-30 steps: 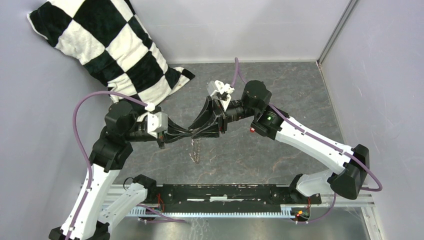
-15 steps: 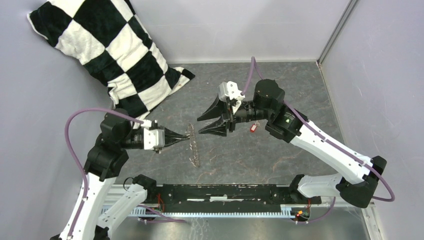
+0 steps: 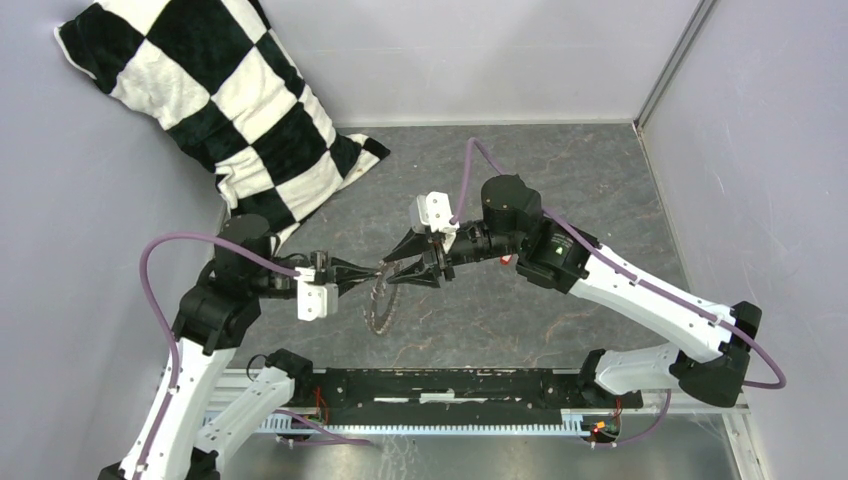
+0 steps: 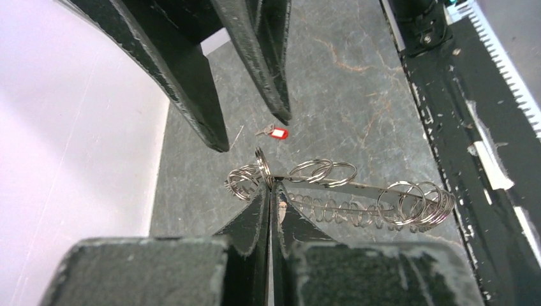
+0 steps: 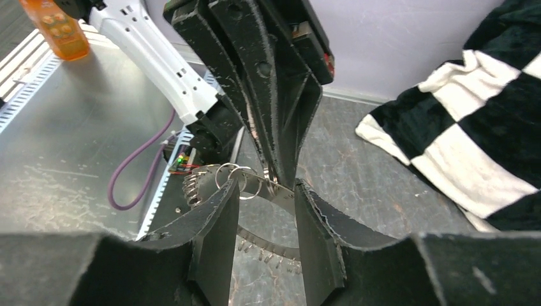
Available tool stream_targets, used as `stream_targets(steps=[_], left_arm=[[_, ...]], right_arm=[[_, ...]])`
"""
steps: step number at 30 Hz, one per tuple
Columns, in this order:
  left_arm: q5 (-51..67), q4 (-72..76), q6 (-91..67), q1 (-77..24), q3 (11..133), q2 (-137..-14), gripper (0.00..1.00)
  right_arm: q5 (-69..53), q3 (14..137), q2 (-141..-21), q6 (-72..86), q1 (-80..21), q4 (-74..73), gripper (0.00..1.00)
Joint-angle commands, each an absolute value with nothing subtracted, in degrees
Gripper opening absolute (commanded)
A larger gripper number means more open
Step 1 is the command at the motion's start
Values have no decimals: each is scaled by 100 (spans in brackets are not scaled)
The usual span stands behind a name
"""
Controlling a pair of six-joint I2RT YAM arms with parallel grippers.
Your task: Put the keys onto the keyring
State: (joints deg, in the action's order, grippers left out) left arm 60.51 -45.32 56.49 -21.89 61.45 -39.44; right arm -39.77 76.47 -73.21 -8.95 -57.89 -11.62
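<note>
Walled tabletop [image 3: 600, 170], keyring [image 4: 357, 187] near centre

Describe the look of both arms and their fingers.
The left arm and right arm have white shells with black joints, each trailed by a purple cable. Their fingers are black tapered wedges. A green light shows on the right arm.

B&w checkered cushion [image 3: 210, 90] sits far left, leaning vs. the wall [image 3: 450, 50], its lower corner on the grey marbled table [image 3: 580, 170]. Black rail [image 3: 450, 385] runs along the near edge, w/ a metal sheet [image 3: 480, 455] beyond it. Orange obj. [image 5: 54, 29] shows top left in right wrist view; can't tell what it is.
</note>
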Motion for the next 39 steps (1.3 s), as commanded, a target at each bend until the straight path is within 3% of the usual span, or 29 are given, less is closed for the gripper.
stream_targets(steps=[1, 22, 33, 39], left_arm=[[6064, -4620, 6744, -2195, 6275, -3938, 2], [6159, -4631, 10376, -2189, 5207, -2907, 2], [6558, -4636, 9837, -2189, 5602, -3222, 2], [6712, -2908, 7262, -2192, 5634, -3415, 2]], right_arm=[[-3669, 7691, -7233, -1103, -5808, -1020, 42], [-3227, 7465, -6942, -1459, -5943, -1505, 38], [-3267, 7094, -6690, -1524, -5943, -1274, 37], [-3062, 6952, -6693, -1924, -6032, -758, 47]])
